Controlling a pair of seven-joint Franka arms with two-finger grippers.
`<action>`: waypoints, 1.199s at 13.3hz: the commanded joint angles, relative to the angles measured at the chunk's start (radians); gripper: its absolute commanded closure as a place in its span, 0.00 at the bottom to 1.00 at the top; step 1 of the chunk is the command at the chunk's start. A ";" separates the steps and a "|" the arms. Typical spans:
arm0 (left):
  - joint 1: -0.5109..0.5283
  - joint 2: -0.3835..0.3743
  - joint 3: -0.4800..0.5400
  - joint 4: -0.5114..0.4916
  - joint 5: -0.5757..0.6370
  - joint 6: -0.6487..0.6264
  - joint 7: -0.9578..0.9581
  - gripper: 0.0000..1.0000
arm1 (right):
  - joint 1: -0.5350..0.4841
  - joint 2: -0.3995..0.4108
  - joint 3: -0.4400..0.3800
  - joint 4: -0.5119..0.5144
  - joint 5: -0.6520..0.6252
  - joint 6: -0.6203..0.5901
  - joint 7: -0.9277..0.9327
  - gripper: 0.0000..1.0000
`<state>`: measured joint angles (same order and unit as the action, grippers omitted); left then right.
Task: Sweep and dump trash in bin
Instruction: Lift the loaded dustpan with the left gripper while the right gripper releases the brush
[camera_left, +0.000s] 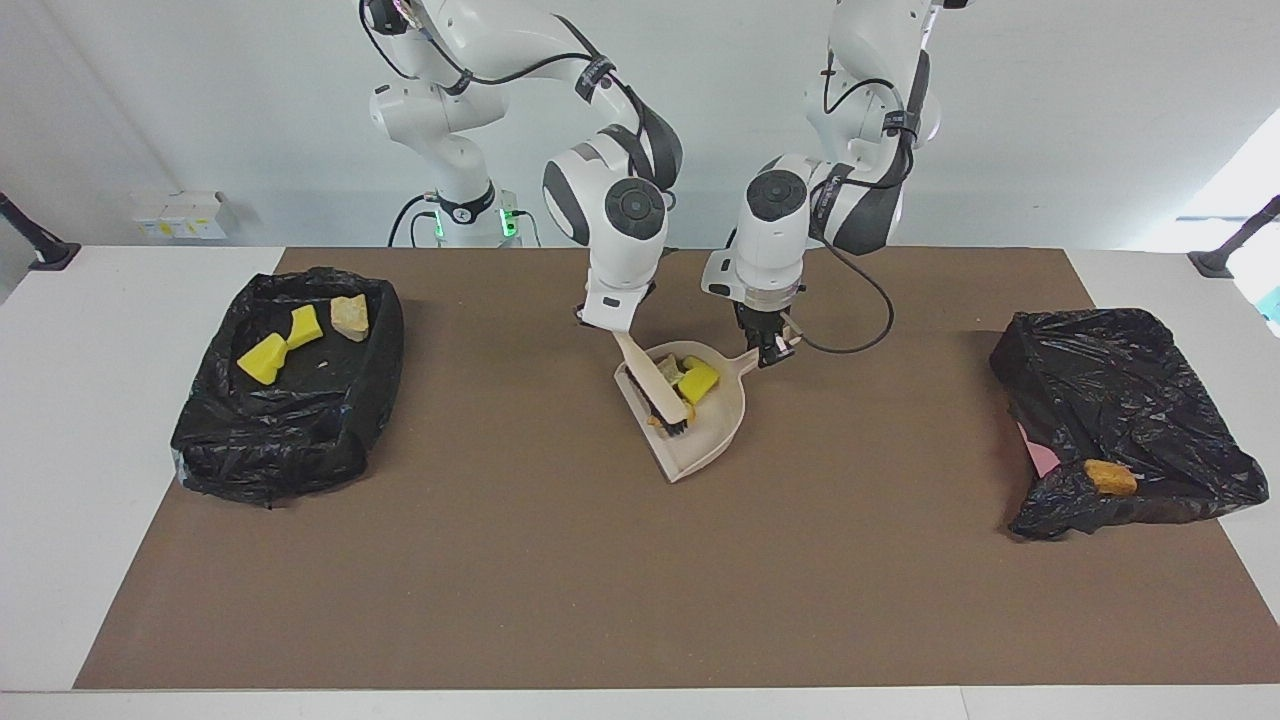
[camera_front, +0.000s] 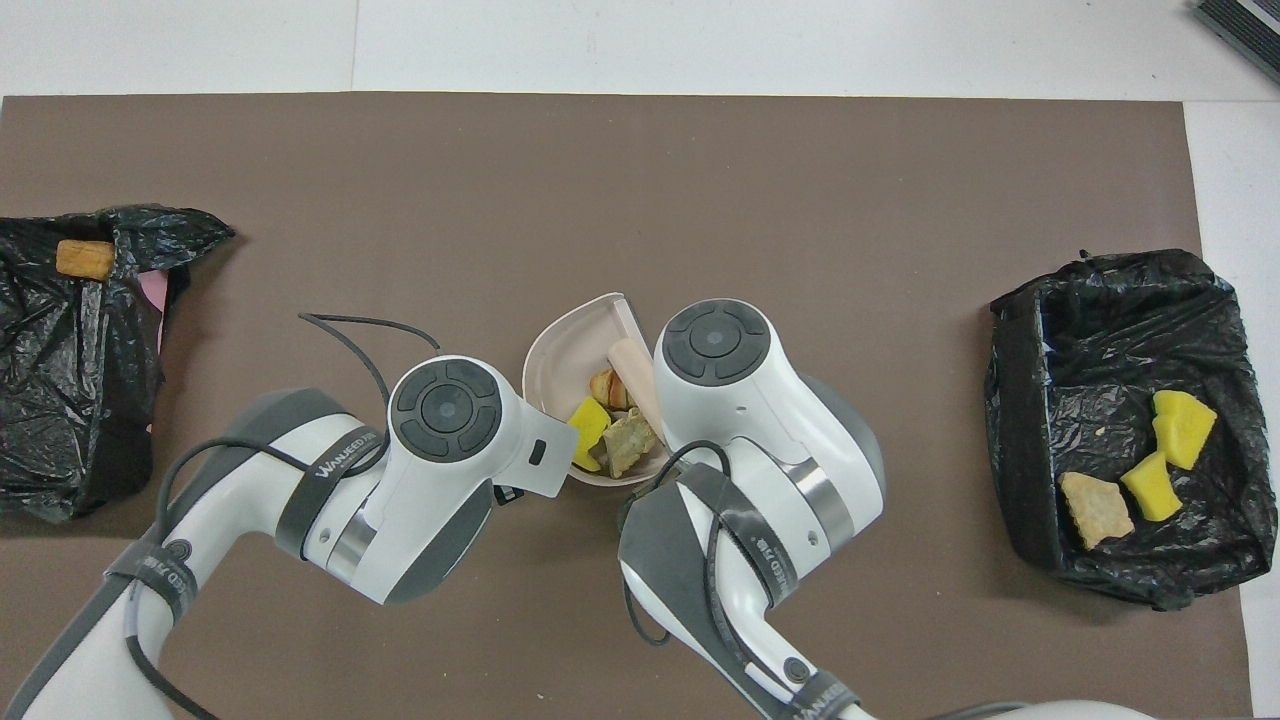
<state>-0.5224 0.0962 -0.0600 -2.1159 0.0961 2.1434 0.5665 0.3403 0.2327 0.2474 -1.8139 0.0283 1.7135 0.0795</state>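
Facing view. Right arm: comes down from its base, wrist bent over the middle of the mat; right gripper (camera_left: 610, 322) clamped on the handle of the beige brush (camera_left: 655, 387), which slants down into the beige dustpan (camera_left: 712, 432) with its dark bristles on the pan floor. Left arm: folded at the elbow, forearm vertical; left gripper (camera_left: 768, 345) pinched shut on the dustpan's handle, at the end of the pan nearer the robots. Trash in the pan — one yellow sponge chunk (camera_left: 699, 379) and one pale tan scrap (camera_left: 669, 369) lie just beside the brush, between it and the left gripper; an orange-tan piece shows at the bristles.

Black-lined bin at the right arm's end (camera_left: 290, 385): 2 yellow chunks, 1 tan piece inside. Black-lined bin at the left arm's end (camera_left: 1120, 420): 1 orange-tan piece on its crumpled edge.

Overhead view. Most of the pan shows between the wrists; neither gripper's fingertips show here. Dustpan rim (camera_front: 560, 335) visible between the two forearms. Inside it, counted — 1 yellow chunk (camera_front: 589, 425), 1 pale tan scrap (camera_front: 628, 440), 1 striped orange-tan piece (camera_front: 604, 388) touching the brush handle (camera_front: 632, 362). Bins: 2.
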 joint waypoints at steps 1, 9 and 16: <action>0.021 -0.004 0.008 -0.015 0.013 0.030 0.039 1.00 | -0.050 -0.036 0.003 0.033 0.036 -0.084 -0.013 1.00; 0.284 -0.013 0.006 0.120 -0.071 -0.130 0.390 1.00 | 0.051 -0.174 0.007 -0.109 0.097 -0.059 0.331 1.00; 0.528 -0.030 0.012 0.283 -0.136 -0.290 0.708 1.00 | 0.311 -0.205 0.007 -0.219 0.127 0.112 0.765 1.00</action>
<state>-0.0583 0.0714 -0.0391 -1.8724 -0.0128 1.8965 1.1894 0.6307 0.0296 0.2597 -1.9993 0.1337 1.7889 0.8026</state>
